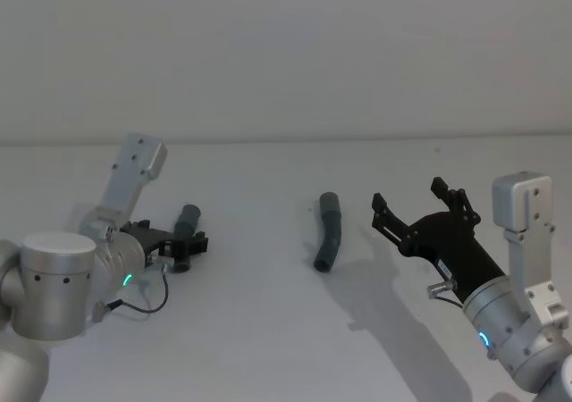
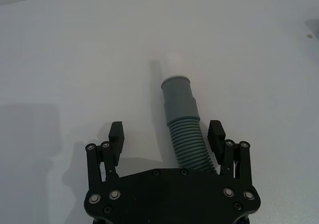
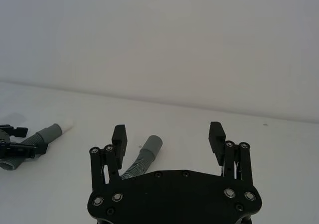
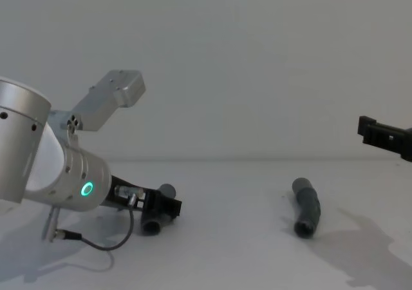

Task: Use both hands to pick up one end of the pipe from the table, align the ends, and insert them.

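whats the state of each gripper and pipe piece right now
left gripper: open, jaws either side of the white-tipped piece
right gripper: open, raised off the table, holding nothing
white-tipped piece: on the table, ungripped
plain grey piece: lying on the table, untouched

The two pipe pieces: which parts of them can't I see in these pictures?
Left wrist view: the white-tipped piece runs under the body of the left gripper, hiding its rear end.
Right wrist view: the other piece is half hidden behind the body of the right gripper.
Head view: the white tip is lost against the white table.
Chest view: the right gripper is cut off by the edge.
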Controlling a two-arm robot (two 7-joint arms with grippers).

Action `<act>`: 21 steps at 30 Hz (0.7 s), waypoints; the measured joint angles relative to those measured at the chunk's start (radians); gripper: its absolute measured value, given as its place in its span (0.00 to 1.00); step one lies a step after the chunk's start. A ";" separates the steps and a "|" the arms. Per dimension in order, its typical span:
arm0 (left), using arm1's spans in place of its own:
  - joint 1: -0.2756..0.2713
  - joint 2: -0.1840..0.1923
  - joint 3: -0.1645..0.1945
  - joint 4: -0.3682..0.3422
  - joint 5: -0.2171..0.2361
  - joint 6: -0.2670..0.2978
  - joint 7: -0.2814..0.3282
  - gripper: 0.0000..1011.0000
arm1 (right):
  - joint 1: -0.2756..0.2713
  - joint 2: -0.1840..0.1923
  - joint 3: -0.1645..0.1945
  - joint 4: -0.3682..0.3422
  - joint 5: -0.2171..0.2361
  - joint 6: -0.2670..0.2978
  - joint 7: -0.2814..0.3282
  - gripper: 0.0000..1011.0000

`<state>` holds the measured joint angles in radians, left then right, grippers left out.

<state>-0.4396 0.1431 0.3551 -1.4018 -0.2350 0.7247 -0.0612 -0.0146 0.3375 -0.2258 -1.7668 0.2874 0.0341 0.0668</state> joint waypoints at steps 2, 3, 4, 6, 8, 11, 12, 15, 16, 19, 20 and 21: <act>-0.001 -0.002 -0.001 0.003 0.001 0.000 -0.001 0.99 | 0.000 0.000 0.000 0.000 0.000 0.000 0.000 0.99; -0.002 -0.002 -0.001 0.003 0.001 0.000 -0.001 0.99 | 0.000 0.000 0.000 0.000 0.000 0.000 0.000 0.99; -0.002 -0.002 -0.001 0.004 0.001 0.000 -0.001 0.99 | 0.000 0.000 0.000 0.000 0.000 0.000 0.000 0.99; -0.002 -0.003 -0.002 0.006 0.001 0.001 -0.002 0.99 | 0.000 0.000 0.000 0.000 0.000 0.000 0.000 0.99; -0.003 -0.004 -0.002 0.007 0.002 0.001 -0.002 0.95 | 0.000 0.000 0.000 0.000 0.000 0.000 0.000 0.99; -0.003 -0.005 -0.003 0.009 0.003 0.001 -0.002 0.91 | 0.000 0.000 0.000 0.000 0.000 0.000 0.000 0.99; -0.004 -0.005 -0.004 0.010 0.003 0.001 -0.003 0.91 | 0.000 0.000 0.000 0.000 0.000 0.000 0.000 0.99; -0.004 -0.006 -0.004 0.011 0.003 0.001 -0.003 0.88 | 0.000 0.000 0.000 0.000 0.000 0.000 0.000 0.99; -0.004 -0.006 -0.004 0.012 0.003 0.001 -0.003 0.87 | 0.000 0.000 0.000 0.000 0.000 0.000 0.000 0.99; -0.004 -0.007 -0.004 0.012 0.003 0.002 -0.004 0.86 | 0.000 0.000 0.000 0.000 0.000 0.000 0.000 0.99; -0.005 -0.007 -0.004 0.013 0.003 0.002 -0.004 0.85 | 0.000 0.000 0.000 0.000 0.000 0.000 0.000 0.99; -0.005 -0.007 -0.004 0.013 0.003 0.002 -0.004 0.84 | 0.000 0.000 0.000 0.000 0.000 0.000 0.000 0.99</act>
<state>-0.4443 0.1358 0.3507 -1.3888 -0.2321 0.7264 -0.0649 -0.0146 0.3375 -0.2258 -1.7667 0.2874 0.0340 0.0668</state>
